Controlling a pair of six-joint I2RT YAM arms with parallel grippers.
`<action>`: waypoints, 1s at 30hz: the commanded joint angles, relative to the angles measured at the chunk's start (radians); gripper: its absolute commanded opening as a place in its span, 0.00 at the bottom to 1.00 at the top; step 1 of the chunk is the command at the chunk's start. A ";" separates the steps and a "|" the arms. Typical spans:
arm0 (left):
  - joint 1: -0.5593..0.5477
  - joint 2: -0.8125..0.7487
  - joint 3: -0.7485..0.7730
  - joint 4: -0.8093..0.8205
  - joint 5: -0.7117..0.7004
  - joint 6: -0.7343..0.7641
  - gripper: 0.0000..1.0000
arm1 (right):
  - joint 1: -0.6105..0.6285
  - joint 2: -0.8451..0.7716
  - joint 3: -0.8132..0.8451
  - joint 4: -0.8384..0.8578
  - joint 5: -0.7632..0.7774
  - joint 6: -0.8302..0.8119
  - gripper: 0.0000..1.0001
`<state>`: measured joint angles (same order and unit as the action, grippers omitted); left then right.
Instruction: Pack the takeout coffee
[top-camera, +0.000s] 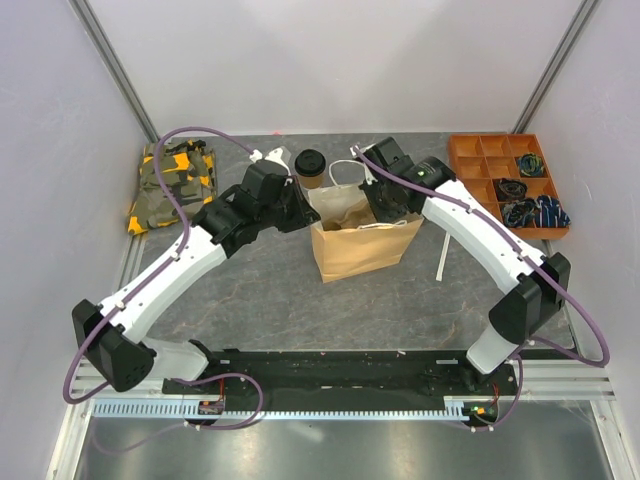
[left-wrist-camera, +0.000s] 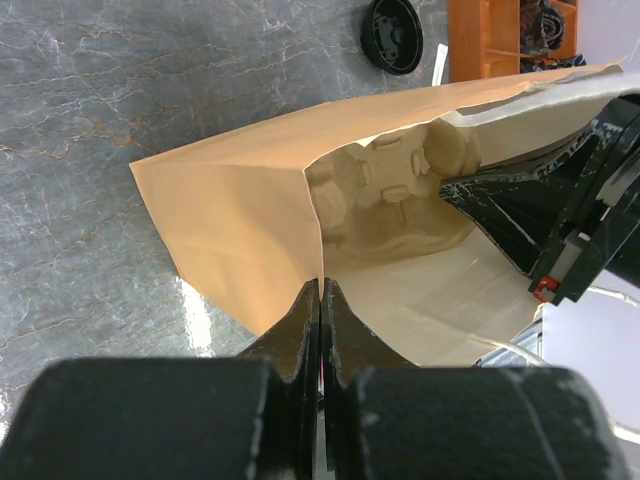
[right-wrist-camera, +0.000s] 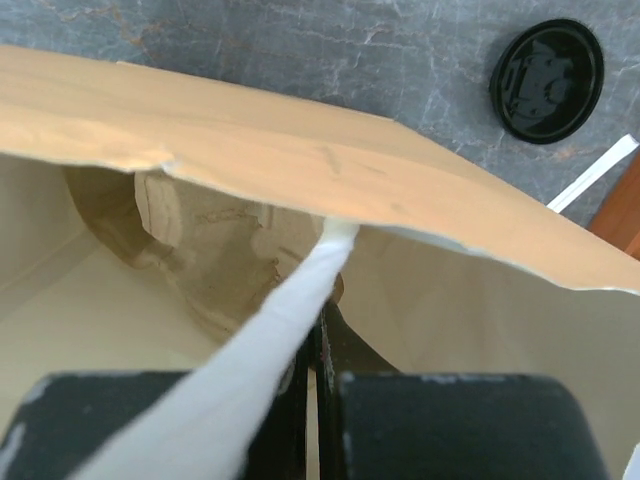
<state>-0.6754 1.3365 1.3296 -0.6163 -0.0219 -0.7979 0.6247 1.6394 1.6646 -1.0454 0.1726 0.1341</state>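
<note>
The takeout coffee (top-camera: 310, 168), a tan cup with a black lid, stands upright on the table just behind the bag's left corner. The brown paper bag (top-camera: 362, 245) stands open in the middle. My left gripper (top-camera: 298, 205) is shut on its left rim, as the left wrist view (left-wrist-camera: 320, 290) shows. My right gripper (top-camera: 385, 205) is shut inside the bag beside the white handle (right-wrist-camera: 300, 300); its fingertips (right-wrist-camera: 320, 330) are at the moulded-pulp carrier. The moulded-pulp carrier (left-wrist-camera: 400, 190) lies inside the bag. The cup is out of both wrist views.
A loose black lid (right-wrist-camera: 548, 80) lies on the table between the bag and the orange compartment tray (top-camera: 505, 180), next to a white strip (top-camera: 440, 262). A camouflage cloth bundle (top-camera: 175, 185) lies at the back left. White walls stand on three sides.
</note>
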 joint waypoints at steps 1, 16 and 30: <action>-0.010 -0.039 -0.039 0.041 -0.033 0.017 0.02 | 0.006 0.010 0.089 -0.113 -0.036 0.059 0.00; -0.015 -0.045 -0.082 0.072 -0.052 -0.015 0.02 | -0.020 0.077 0.015 -0.090 -0.038 0.163 0.00; -0.036 -0.095 -0.159 0.165 -0.052 0.029 0.02 | -0.029 0.112 -0.075 -0.050 -0.087 0.205 0.02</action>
<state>-0.6876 1.2568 1.1885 -0.4736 -0.0528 -0.7979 0.5888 1.7439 1.6382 -1.1095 0.1455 0.2848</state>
